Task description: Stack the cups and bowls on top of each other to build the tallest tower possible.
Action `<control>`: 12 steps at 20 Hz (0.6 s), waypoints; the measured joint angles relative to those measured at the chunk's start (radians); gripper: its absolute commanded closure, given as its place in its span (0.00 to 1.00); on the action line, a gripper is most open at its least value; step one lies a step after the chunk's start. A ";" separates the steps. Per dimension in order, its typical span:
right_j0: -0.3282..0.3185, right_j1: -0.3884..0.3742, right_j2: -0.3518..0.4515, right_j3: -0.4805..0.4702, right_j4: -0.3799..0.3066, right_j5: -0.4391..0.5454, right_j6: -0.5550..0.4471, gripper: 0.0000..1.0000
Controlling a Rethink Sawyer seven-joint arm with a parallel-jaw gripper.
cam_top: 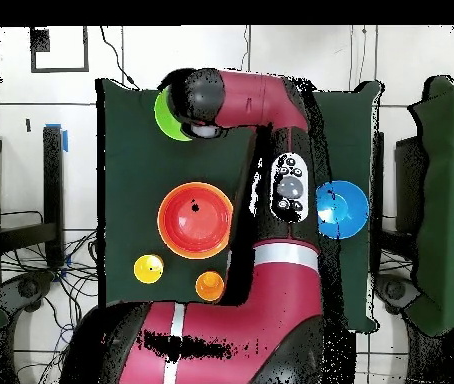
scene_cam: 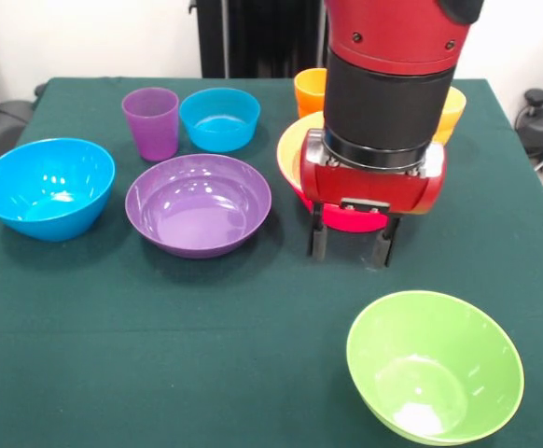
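My gripper (scene_cam: 351,243) is open and empty, its fingers (scene_cam: 317,239) hanging well above the cloth in front of the tower (scene_cam: 288,154). The tower is a pink bowl with an orange bowl nested inside; from overhead (cam_top: 195,220) a red-orange bowl lies in its middle. The green bowl (scene_cam: 435,366) sits near right, partly under the arm in the overhead view (cam_top: 169,112). The purple bowl (scene_cam: 199,203), large blue bowl (scene_cam: 46,187) and small blue bowl (scene_cam: 220,119) stand left. The purple cup (scene_cam: 151,121), orange cup (scene_cam: 309,91) and yellow cup (scene_cam: 451,112) stand at the back.
The dark green table cloth (scene_cam: 206,355) covers the table. The arm (cam_top: 271,250) hides the purple bowl, purple cup and small blue bowl from overhead. Cables and black stands lie beyond the table's side edges.
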State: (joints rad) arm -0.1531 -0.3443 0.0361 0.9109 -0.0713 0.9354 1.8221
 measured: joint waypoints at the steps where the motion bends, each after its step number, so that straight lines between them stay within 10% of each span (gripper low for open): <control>1: -0.004 0.003 0.003 -0.003 0.000 0.005 0.000 0.00; 12: -0.012 -0.004 0.009 -0.006 -0.004 0.030 0.000 0.00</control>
State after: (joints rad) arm -0.1647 -0.3479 0.0449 0.9054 -0.0751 0.9659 1.8221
